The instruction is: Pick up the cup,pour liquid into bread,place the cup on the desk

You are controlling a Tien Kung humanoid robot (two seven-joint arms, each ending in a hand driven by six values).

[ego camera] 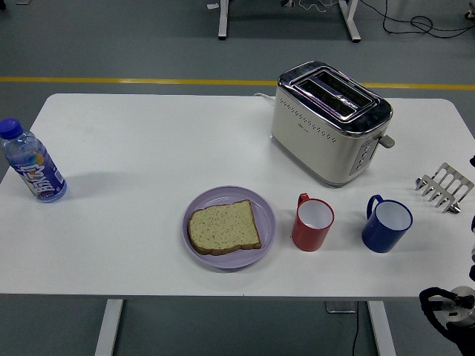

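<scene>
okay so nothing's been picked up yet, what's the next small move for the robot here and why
Probably bring the right hand from above the table's near right corner over the table toward a cup. Both the red cup and the blue cup stand upright and untouched, right of the bread on its purple plate. The blue cup is nearer that hand; which cup is meant isn't clear.

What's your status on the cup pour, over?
Right hand raised at the table's near right corner, holding nothing; left arm out of view. Red mug and blue mug untouched, upright. Bread slice on the lilac plate, path clear.
</scene>
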